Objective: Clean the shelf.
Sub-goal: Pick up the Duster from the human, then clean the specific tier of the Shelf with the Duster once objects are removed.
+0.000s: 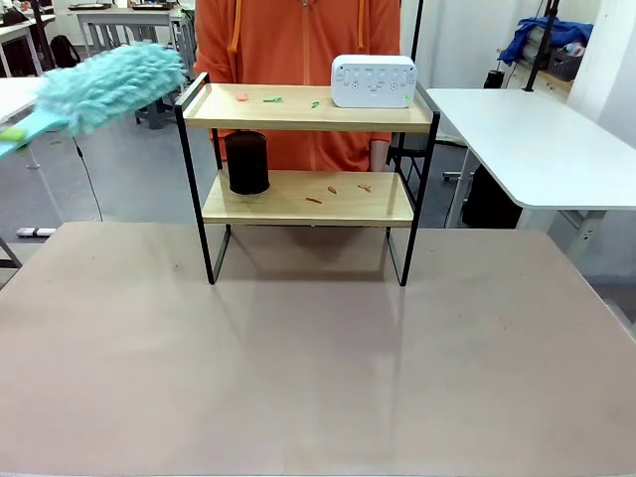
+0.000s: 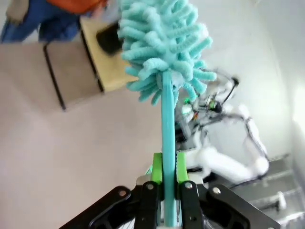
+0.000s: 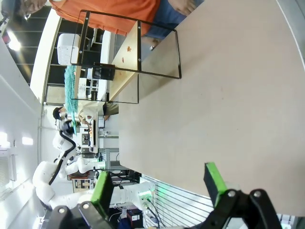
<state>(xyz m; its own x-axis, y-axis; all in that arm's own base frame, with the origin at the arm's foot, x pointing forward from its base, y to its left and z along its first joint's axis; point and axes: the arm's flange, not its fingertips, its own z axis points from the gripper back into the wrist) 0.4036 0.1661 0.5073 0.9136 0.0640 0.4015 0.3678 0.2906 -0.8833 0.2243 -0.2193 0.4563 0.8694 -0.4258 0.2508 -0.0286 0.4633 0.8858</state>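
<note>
Cleaning not begun, I reckon: scraps (image 1: 338, 189) on both shelf (image 1: 298, 121) boards. L tool (image 2: 168, 167) grips duster (image 1: 114, 84); R tool (image 3: 158, 183) open.

The left pincer (image 2: 164, 168) was clamped tight, its green pads (image 2: 156, 168) squeezing the thin handle of the duster (image 2: 162, 43) between them. The right pincer (image 3: 158, 183) had its fingers (image 3: 102, 187) spread wide, nothing held between them.

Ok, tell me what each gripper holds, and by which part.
Left gripper: duster, by its handle, jaws shut on it. Right gripper: nothing, jaws open.
</note>
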